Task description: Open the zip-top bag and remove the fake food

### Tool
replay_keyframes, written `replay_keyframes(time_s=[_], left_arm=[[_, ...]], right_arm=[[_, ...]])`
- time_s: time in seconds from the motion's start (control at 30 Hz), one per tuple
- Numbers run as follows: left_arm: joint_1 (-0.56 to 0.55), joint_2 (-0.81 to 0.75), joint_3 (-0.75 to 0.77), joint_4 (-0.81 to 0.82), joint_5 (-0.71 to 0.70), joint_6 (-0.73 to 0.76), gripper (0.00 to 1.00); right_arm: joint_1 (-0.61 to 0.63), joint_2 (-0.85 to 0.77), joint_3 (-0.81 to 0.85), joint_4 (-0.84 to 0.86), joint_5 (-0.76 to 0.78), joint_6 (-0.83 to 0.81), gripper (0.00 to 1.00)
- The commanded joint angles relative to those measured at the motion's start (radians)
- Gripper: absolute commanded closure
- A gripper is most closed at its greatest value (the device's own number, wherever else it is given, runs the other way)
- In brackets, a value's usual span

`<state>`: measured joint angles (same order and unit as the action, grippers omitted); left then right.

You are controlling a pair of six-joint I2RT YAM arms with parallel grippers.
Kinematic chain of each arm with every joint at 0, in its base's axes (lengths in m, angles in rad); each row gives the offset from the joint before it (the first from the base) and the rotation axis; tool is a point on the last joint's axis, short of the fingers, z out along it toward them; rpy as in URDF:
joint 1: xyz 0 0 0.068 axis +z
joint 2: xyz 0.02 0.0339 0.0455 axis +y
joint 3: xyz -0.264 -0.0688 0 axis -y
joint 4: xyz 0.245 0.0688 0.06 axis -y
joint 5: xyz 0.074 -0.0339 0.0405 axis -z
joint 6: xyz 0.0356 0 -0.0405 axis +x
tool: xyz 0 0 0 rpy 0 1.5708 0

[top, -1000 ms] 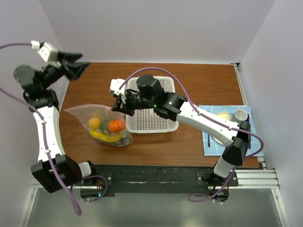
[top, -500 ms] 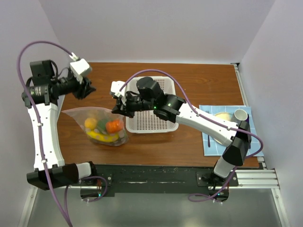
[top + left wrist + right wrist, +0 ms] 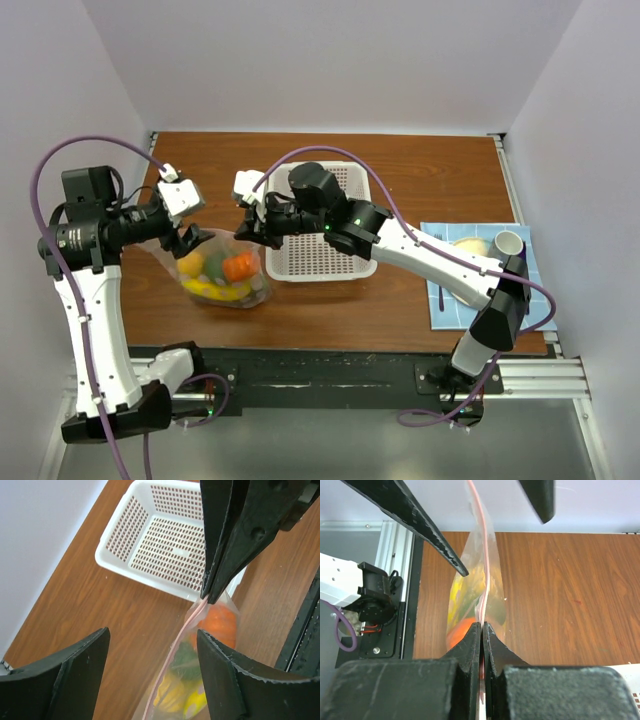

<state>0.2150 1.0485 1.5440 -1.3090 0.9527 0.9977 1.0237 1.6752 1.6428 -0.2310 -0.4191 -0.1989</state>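
White walls (image 3: 330, 60) enclose the brown wooden table (image 3: 400, 310) under the zip-top bag (image 3: 222, 272).

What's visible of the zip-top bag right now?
The zip-top bag is clear plastic with a pink zip strip, standing edge-up on the table beside the white basket. The right claw is shut on the strip's end; the open left claw straddles it without touching. Orange, yellow and green fake food sits inside.

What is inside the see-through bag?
I see fake food: an orange piece, something green and yellow bits. The left gripper hides one corner of the zip-top bag.
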Motion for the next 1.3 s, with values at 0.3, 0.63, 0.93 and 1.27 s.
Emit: replay_keyframes(time_s=[0.3,0.63,0.93,1.27], left_arm=[[-0.173,-0.005,-0.096,-0.007,0.008,0.001,0.22],[-0.174,0.022,-0.119,-0.007,-0.08,0.065,0.67],[-0.174,-0.005,-0.076,-0.007,-0.055,0.051,0.98],[-0.175,-0.038,-0.068,-0.009,-0.037,0.035,1.0]], right_arm=[[0.001,-0.051,0.008,0.073,-0.037,0.001,1.0],[0.001,-0.08,0.0,0.078,-0.035,0.004,1.0],[-0.001,-0.13,-0.089,0.175,0.034,0.082,0.33],[-0.082,-0.399,-0.573,0.584,0.074,0.252,0.04]])
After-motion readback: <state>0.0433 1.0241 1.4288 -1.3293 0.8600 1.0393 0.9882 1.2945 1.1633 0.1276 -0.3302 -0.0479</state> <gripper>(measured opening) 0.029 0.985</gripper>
